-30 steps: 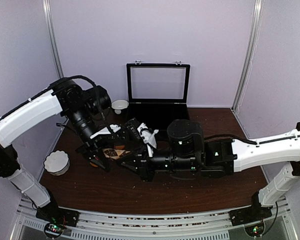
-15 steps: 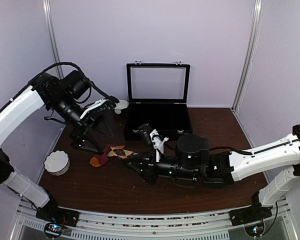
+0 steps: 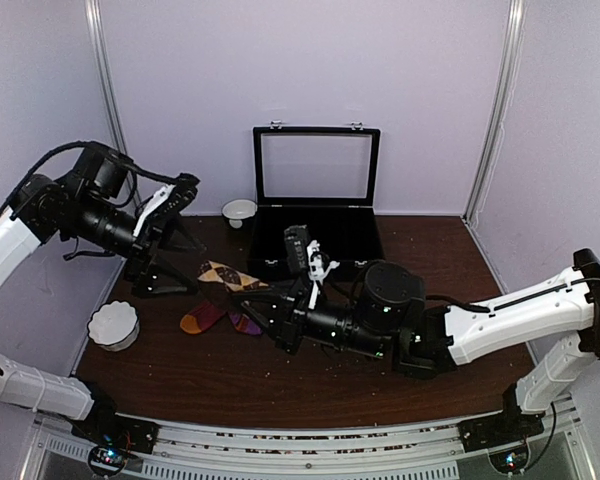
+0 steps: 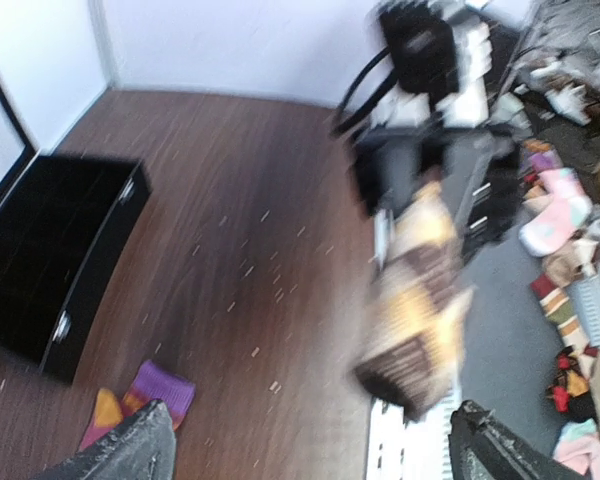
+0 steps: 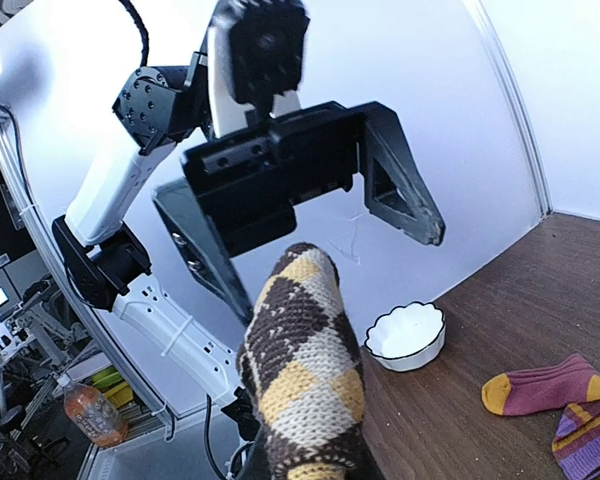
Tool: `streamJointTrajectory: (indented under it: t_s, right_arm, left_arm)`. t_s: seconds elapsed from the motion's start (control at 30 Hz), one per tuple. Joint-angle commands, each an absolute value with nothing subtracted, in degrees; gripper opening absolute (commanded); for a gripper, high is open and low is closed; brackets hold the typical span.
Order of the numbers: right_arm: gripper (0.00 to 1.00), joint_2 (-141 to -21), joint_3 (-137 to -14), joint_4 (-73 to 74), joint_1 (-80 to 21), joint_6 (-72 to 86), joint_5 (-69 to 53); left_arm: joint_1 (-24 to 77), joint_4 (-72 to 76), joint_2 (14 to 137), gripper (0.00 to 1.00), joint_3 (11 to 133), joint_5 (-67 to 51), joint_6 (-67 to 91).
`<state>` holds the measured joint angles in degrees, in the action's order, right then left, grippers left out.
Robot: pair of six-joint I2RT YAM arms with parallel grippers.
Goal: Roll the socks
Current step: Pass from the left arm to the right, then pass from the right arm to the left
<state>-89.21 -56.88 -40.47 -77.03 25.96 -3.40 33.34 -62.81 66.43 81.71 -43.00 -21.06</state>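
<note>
The dark brown argyle sock (image 3: pixel 230 277) hangs off the table, with my right gripper (image 3: pixel 271 306) shut on its lower end. In the right wrist view the argyle sock (image 5: pixel 305 372) stands up and hides my fingertips. The magenta-red sock with orange toe (image 3: pixel 202 318) and a purple-orange striped cuff (image 3: pixel 245 323) lie flat on the table below it; the right wrist view shows the magenta sock (image 5: pixel 545 388) too. My left gripper (image 3: pixel 178 262) hovers open and empty to the left of the argyle sock. Its view shows the blurred argyle sock (image 4: pixel 420 310) ahead and the purple cuff (image 4: pixel 150 393).
A white scalloped bowl (image 3: pixel 113 325) sits at the table's left edge, and a smaller white bowl (image 3: pixel 240 211) at the back. An open black case (image 3: pixel 315 215) stands at the back centre. Small crumbs dot the brown table (image 3: pixel 310 385).
My left gripper opened, let go of the argyle sock and drew back to the left. My right gripper kept its hold and raised the argyle sock, uncovering the magenta sock underneath.
</note>
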Motion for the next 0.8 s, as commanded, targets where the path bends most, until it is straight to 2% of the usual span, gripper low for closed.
streamJointTrajectory:
  t_s: [0.0,0.2,0.27,0.4,0.5,0.6,0.63,0.77]
  right_arm:
    - [0.00,-90.84,-60.10,-43.76,-77.09,26.55,-5.00]
    - [0.00,-91.37,-60.25,-44.60,-77.15,26.91,-5.52]
    - [0.00,-91.48,-60.33,-44.73,-77.14,27.04,-5.70]
    - [0.00,-91.54,-60.37,-44.80,-77.13,27.00,-5.81]
    - [0.00,-91.54,-60.20,-44.67,-77.03,27.07,-5.63]
    - [0.00,-91.41,-59.88,-44.71,-76.92,27.02,-5.21]
    - [0.00,-91.33,-59.78,-44.75,-76.84,27.03,-5.06]
    - [0.00,-91.32,-59.35,-44.71,-76.68,26.92,-5.04]
  left_arm:
    - [33.12,-56.59,66.02,0.98,81.83,-58.55,-17.66]
    - [33.12,-55.68,67.43,0.96,80.43,-63.15,-16.03]
    - [33.14,-55.64,68.15,0.87,80.41,-62.36,-15.93]
    - [33.16,-56.24,69.78,0.64,80.87,-62.20,-16.40]
    - [33.14,-56.82,70.34,0.58,81.50,-62.35,-17.07]
    - [33.16,-58.14,71.07,0.58,81.56,-63.50,-17.86]
    - [33.15,-59.04,71.51,0.55,81.61,-63.98,-18.61]
    - [33.16,-63.89,73.69,0.32,83.52,-64.60,-22.47]
